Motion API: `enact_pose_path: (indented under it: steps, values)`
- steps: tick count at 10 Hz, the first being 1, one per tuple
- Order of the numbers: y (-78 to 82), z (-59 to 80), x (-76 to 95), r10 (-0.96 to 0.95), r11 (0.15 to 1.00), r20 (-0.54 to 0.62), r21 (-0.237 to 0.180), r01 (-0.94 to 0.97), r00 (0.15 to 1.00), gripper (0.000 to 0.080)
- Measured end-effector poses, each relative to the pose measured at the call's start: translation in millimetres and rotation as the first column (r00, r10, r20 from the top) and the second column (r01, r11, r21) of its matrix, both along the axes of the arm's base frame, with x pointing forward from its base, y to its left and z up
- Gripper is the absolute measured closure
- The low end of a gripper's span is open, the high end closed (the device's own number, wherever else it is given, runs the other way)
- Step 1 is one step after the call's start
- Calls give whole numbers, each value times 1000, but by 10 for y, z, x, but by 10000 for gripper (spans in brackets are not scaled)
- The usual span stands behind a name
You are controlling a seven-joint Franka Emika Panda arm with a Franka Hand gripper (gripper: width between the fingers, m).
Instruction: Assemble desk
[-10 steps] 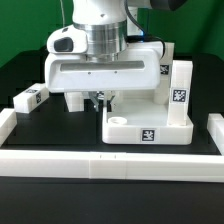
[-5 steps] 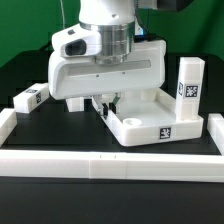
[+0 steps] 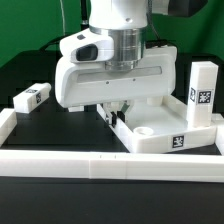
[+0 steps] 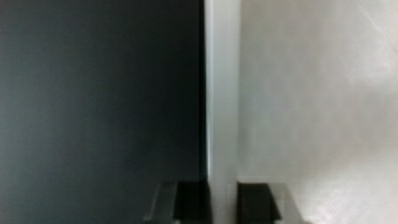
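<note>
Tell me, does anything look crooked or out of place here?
The tabletop sits askew, its front edge not parallel to the barrier wall, with the gripper shut on its rim. An upright leg stands at one corner; a loose leg lies apart at the exterior view's left.

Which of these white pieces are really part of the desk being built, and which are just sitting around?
Part of the job:
- tabletop, clamped at its rim by the gripper
- upright leg, standing at the tabletop's corner
- loose leg, lying flat

Just there:
- barrier wall
- black table
</note>
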State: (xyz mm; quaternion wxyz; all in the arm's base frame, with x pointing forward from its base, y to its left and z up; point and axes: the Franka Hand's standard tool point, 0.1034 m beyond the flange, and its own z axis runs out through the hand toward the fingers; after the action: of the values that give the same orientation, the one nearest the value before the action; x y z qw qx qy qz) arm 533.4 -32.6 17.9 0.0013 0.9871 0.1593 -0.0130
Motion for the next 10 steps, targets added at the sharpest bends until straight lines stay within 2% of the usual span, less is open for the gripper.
enact_pose_path:
  steps: [2, 6, 8, 10]
  values:
    - [-4, 0, 0, 14, 1000, 0, -1, -14, 1000, 739]
    - [-72, 1, -2, 267, 963, -14, -16, -268, 964, 739]
    - [-61, 3, 137, 410, 911, -17, -34, -410, 912, 739]
    - [14, 7, 273, 490, 871, -13, -45, -490, 872, 739]
